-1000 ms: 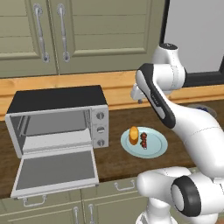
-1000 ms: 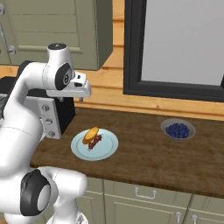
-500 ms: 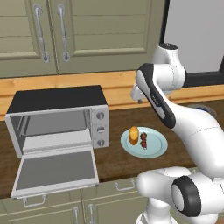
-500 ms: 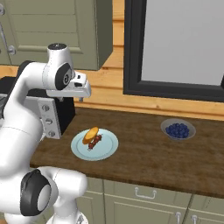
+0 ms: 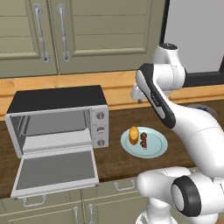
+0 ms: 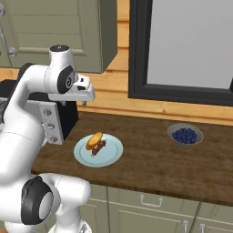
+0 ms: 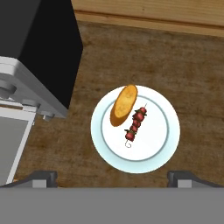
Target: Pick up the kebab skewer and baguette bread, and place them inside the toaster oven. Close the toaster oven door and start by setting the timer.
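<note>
Left base cam: gripper (image 5: 137, 95) hangs up high above the counter (image 5: 113, 118), w/ the plate (image 5: 154, 150) below and a bit to the side of it. Bread (image 5: 133, 135) and skewer (image 5: 143, 140) lie side by side on the plate, just apart. Oven (image 5: 57, 120) sits off to the other side of the fingers, door (image 5: 56, 171) dropped flat open, tray inside bare. Can't tell the finger gap from here.

Right base cam: gripper (image 6: 87, 94) is over the oven's (image 6: 58, 119) knob end, plate (image 6: 111, 154) lower down toward the cam. Bread (image 6: 94, 139) + skewer (image 6: 98, 147) both on it. Bowl of blueberries (image 6: 184, 135) well apart on the far side of the counter.

Hand cam: looking straight down, both fingertips (image 7: 40, 177) spread wide, nothing between them. Plate (image 7: 157, 127) sits just ahead of the tips, roughly between them. Bread (image 7: 123, 104) lies farther from the fingers, skewer (image 7: 135, 123) right next to it on a slant. Oven's (image 7: 43, 48) black top is off past one tip.
</note>
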